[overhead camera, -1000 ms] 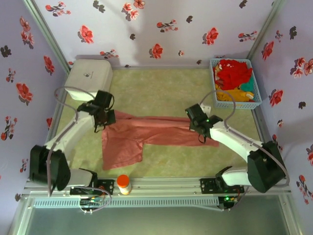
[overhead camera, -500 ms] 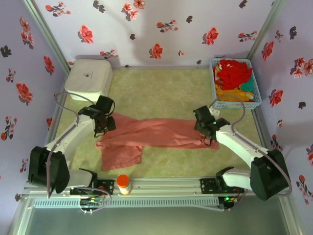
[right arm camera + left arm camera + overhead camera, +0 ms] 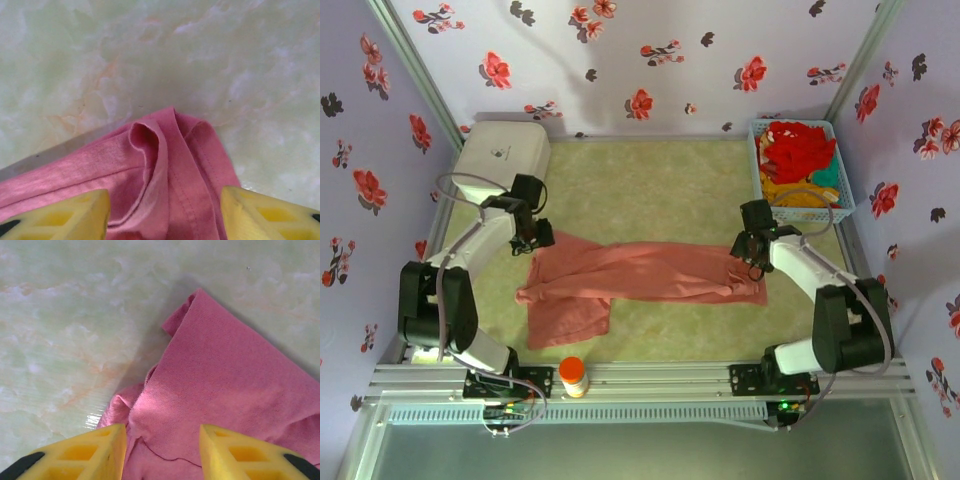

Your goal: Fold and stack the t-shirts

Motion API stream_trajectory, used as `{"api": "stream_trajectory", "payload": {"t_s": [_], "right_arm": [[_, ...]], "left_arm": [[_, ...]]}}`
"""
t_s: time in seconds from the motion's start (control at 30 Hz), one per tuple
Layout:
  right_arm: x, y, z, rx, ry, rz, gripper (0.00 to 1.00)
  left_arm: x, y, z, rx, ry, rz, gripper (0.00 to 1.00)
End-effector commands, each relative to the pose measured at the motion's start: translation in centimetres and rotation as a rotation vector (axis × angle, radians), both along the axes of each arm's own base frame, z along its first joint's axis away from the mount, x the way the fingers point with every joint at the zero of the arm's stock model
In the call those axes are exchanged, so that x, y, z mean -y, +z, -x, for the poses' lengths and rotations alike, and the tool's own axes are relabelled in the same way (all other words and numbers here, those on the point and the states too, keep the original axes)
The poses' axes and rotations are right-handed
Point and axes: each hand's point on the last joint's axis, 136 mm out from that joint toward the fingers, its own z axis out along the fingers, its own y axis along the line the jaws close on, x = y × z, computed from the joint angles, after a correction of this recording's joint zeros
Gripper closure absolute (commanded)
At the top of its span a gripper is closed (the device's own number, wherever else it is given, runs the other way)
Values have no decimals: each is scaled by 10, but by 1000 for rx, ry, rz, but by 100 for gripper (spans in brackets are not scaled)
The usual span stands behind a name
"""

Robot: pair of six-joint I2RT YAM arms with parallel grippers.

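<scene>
Yellow fingers (image 3: pixel 95 452) of the left gripper (image 3: pixel 160 435) stand apart with nothing gripped, poised over a bunched corner of the salmon-pink t-shirt (image 3: pixel 640 272)! Across the way, the right gripper (image 3: pixel 164 195) is spread wide too and empty, its tips either side of a rolled hem at the shirt's opposite end. The shirt lies flat in a long band across the green marbled mat (image 3: pixel 650 190), one part trailing toward the near edge. A red t-shirt (image 3: pixel 798 150), an orange-yellow t-shirt (image 3: pixel 788 193) and a teal t-shirt (image 3: pixel 828 177) sit heaped in the light-blue basket (image 3: pixel 802 214) at the far right corner.
</scene>
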Motion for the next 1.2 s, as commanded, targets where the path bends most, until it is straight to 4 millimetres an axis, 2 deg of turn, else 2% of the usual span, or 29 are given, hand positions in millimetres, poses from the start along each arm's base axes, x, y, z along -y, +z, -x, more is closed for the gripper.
{"api": "stream_trajectory", "payload": {"t_s": [0.0, 0.13, 0.27, 0.33, 0.47, 0.7, 0.9, 1.03, 1.17], "right_arm": [[-4, 1, -20, 30, 12, -35, 43], [-4, -3, -34, 42, 12, -37, 49], [-4, -5, -42, 40, 18, -43, 73], [-4, -7, -41, 32, 20, -46, 86], [-3, -7, -38, 32, 28, -42, 100], [-6, -3, -35, 51, 64, -49, 100], [-8, 1, -35, 61, 77, -55, 100], [-8, 3, -36, 65, 76, -59, 100], [-9, 1, -36, 62, 76, -65, 100]], "left_arm": [[1, -5, 1, -13, -22, 9, 57], [-2, -12, 2, -21, -5, 11, 55], [-7, -18, -4, -27, 23, 16, 51], [-9, -19, -13, -24, 39, 31, 46], [-11, -18, -37, -13, 27, 45, 45], [-4, -26, -75, -28, -24, 51, 47], [5, -46, -84, -68, -43, 84, 48], [14, -64, -86, -103, -72, 126, 55], [18, -70, -83, -95, -64, 155, 60]]}}
